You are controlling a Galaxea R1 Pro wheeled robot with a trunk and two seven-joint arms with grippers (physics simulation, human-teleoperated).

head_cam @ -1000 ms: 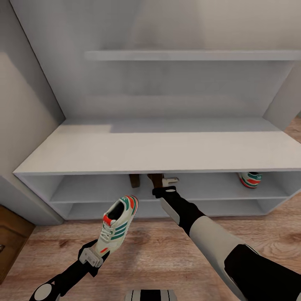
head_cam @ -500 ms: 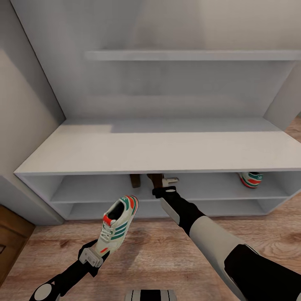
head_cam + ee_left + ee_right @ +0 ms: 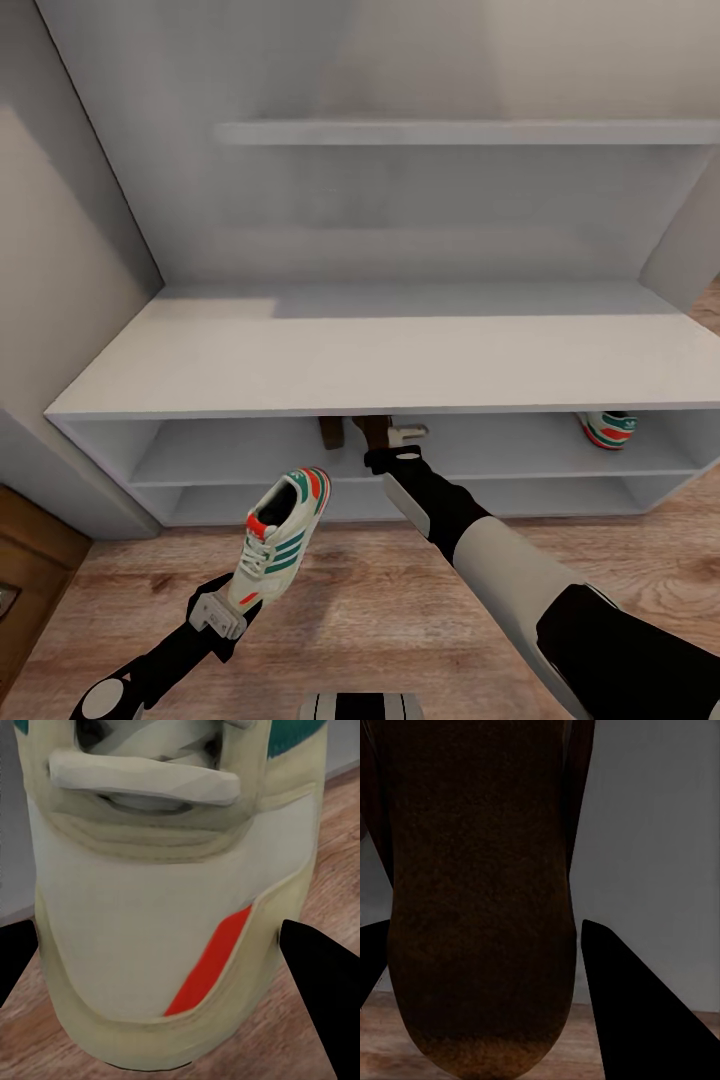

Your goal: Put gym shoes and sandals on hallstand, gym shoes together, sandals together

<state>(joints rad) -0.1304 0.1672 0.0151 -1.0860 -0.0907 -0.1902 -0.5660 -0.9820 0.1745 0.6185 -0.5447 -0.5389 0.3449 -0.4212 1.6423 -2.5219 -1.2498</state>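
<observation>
Gym shoe [image 3: 280,540] in my left end effector [image 3: 225,612], gripped at the toe, heel pointing up and away toward the hallstand [image 3: 380,350]. It hangs above the corridor floor [image 3: 400,610], just in front of the lower shelves. In the left wrist view the shoe's cream toe with its red-orange patch [image 3: 180,907] sits between my two dark fingers [image 3: 322,982], which press against it on both sides.

Second gym shoe [image 3: 610,428] lies on the upper open shelf, far to the right end, heel facing out.

One sandal [image 3: 372,432] at the shelf's middle, my right end effector [image 3: 400,445] reaching in under the flat top. The right wrist view shows the dark brown sandal sole [image 3: 472,907] between my fingers [image 3: 637,1005]; whether they are closed on it I cannot tell. A second sandal [image 3: 332,430] stands just beside the first, on its left, on the same shelf.

A thin wall shelf [image 3: 460,132] hangs above the hallstand.
</observation>
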